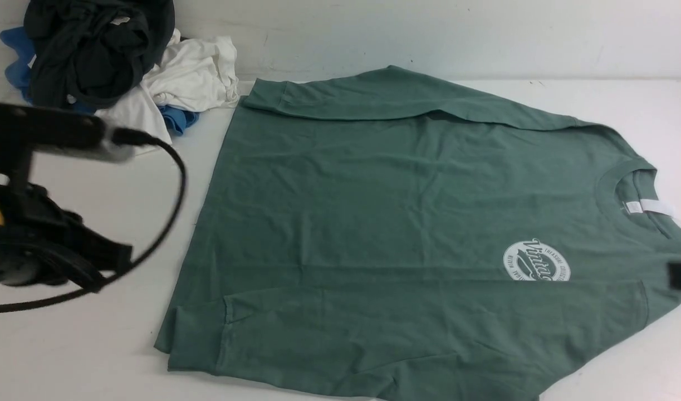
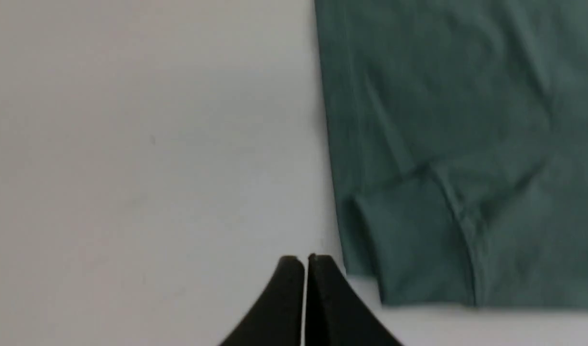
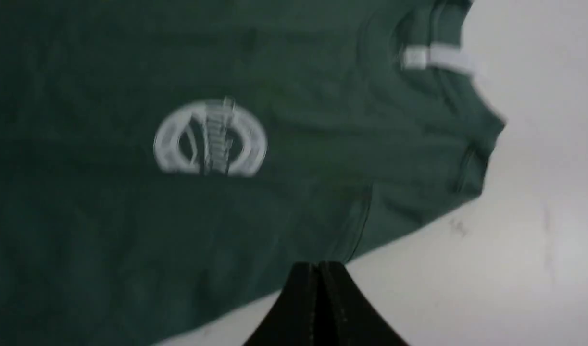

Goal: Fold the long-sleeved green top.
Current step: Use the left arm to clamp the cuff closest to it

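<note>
The green long-sleeved top [image 1: 396, 211] lies spread flat on the white table, neck with its white label [image 1: 649, 207] toward the right and hem toward the left. Both sleeves are folded in over the body, and the near one half covers the round white logo [image 1: 536, 262]. My left gripper [image 2: 306, 259] is shut and empty, over bare table just beside the hem corner of the top [image 2: 447, 144]. My right gripper [image 3: 318, 265] is shut and empty too, its tips at the shoulder edge of the top [image 3: 236, 211] near the logo [image 3: 210, 138]. In the front view the left arm [image 1: 39, 223] is a blurred dark mass.
A heap of other clothes sits at the table's back left: a black garment [image 1: 89, 50], a white one [image 1: 190, 72] and a blue one [image 1: 179, 118]. A pale wall [image 1: 429, 33] runs along the table's far edge. White tabletop [image 1: 84, 351] shows left of the top.
</note>
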